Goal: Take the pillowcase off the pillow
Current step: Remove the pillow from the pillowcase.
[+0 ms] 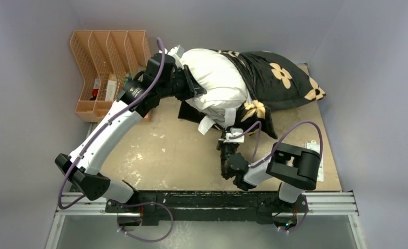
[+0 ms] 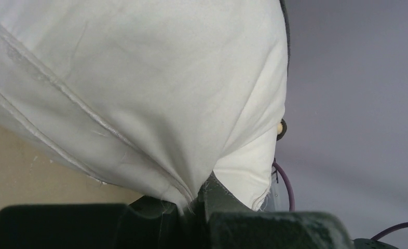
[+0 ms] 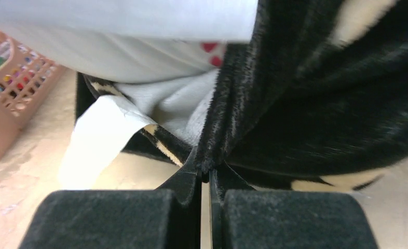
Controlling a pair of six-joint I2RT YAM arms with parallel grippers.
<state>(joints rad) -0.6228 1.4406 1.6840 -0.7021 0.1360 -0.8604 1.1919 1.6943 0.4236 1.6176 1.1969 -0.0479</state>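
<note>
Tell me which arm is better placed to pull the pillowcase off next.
Right, probably. The right gripper is shut on a fold of the pillowcase, so it can drag the cover away. The left gripper pinches the white pillow, better suited to anchoring it.

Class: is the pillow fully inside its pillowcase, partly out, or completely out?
Partly out: the white pillow shows bare on the left; the black pillowcase covers its right end.
</note>
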